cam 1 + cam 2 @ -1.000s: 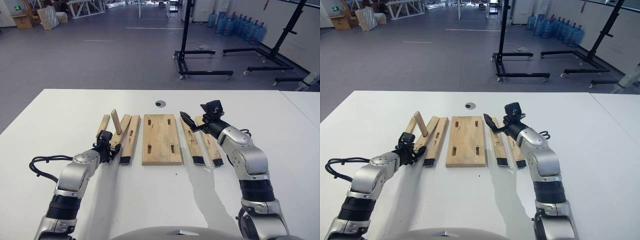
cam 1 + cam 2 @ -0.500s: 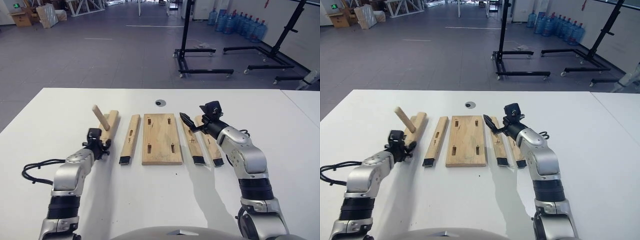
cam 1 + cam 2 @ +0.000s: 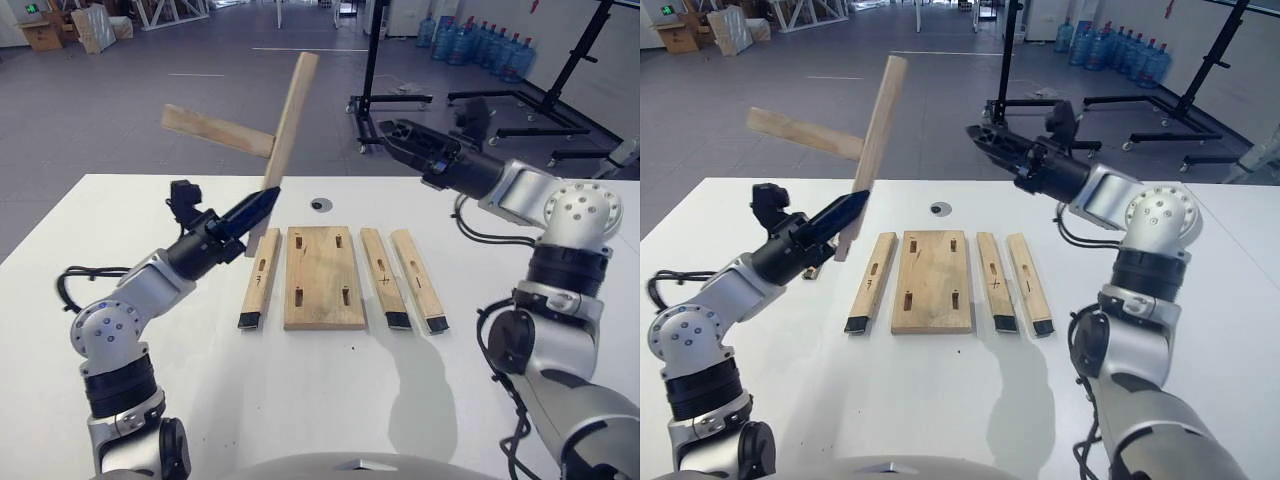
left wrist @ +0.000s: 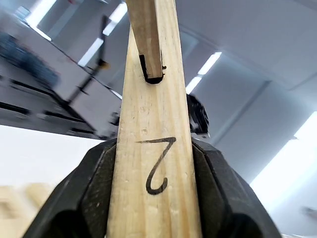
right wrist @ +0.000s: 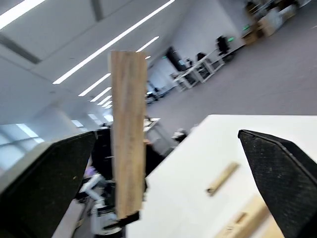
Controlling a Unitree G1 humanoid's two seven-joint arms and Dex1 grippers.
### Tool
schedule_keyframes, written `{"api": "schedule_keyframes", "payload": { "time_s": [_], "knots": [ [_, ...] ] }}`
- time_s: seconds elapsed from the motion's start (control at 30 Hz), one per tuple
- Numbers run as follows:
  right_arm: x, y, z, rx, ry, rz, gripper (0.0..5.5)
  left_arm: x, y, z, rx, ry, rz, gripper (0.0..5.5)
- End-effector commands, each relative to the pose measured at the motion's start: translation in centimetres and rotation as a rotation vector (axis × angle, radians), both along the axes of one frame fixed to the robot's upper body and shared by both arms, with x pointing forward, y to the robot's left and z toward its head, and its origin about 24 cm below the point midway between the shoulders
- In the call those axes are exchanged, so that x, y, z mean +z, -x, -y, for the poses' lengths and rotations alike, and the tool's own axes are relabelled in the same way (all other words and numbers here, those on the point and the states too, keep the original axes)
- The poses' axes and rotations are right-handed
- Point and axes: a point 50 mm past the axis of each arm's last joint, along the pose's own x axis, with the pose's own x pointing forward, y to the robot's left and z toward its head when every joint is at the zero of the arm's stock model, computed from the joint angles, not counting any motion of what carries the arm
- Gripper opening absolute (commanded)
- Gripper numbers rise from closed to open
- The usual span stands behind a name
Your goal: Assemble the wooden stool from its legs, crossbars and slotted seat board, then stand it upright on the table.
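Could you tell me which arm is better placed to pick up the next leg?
Probably right: the right end effector is open and empty, on the side of two loose legs; the left end effector is shut on the raised leg bearing a crossbar.

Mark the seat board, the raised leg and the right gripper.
seat board (image 3: 322, 270): left eye view, bare centre between slots.
raised leg (image 3: 295, 100): left eye view, upper shaft.
right gripper (image 3: 392, 130): left eye view, midway between fingertips.

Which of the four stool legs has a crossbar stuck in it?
The leg held up in the left gripper, with a crossbar jutting from it; the other three lie bare on the table.
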Motion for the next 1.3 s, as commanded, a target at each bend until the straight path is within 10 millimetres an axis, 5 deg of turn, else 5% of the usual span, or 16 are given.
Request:
{"api": "schedule_keyframes", "payload": {
  "time_s": [0.03, 0.53, 0.8, 1.3],
  "knots": [
    [1.3, 1.0, -0.9, 0.123, -0.192, 0.019, 5.25, 0.2, 0.4, 0.7, -0.141, 0.039, -0.018, 2.04],
    [0.1, 3.2, -5.2, 0.083, -0.230, -0.070, 5.25, -0.7, 0.8, 1.9, -0.186, -0.013, -0.072, 2.04],
    [0.0, 2.9, -5.7, 0.026, -0.239, -0.110, 5.25, -1.1, 1.2, 2.3, -0.207, -0.030, -0.070, 2.04],
    [-1.1, 3.4, -5.7, 0.011, -0.220, -0.135, 2.76, -1.1, 1.0, 2.3, -0.192, -0.043, -0.071, 2.04]
  ]
}}
